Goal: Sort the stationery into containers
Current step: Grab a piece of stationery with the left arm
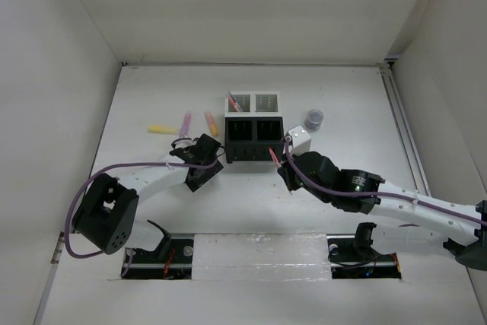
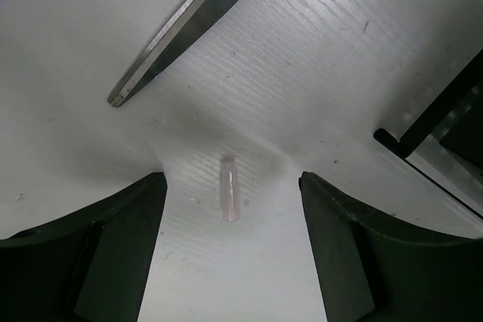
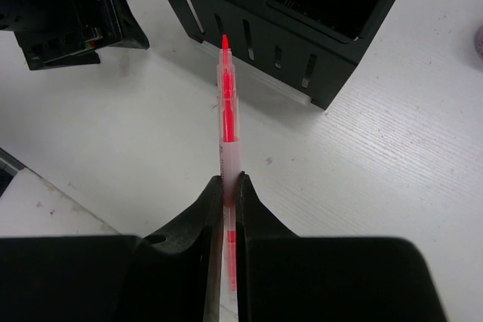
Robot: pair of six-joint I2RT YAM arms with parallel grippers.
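Right gripper is clamped tight on the red pen, gripping it around the middle, with the barrel sticking straight out from the fingers. Pen tip sits close to the front wall of the black compartments, outside them and above the table. Left gripper is low over the table just left of the black block, jaws spread wide, holding nothing. A small clear tube lies flat on the table between its fingers, touching neither. Scissors lie just ahead of that gripper with the blades together; the handles run out of the wrist view. Yellow highlighter, pink highlighter and orange highlighter lie loose on the table left of the organiser, apart from each other. Grey round item sits on the table just right of the block. Thin pens lean in the left one of the white compartments. Can't tell from the top view what's in the black ones.
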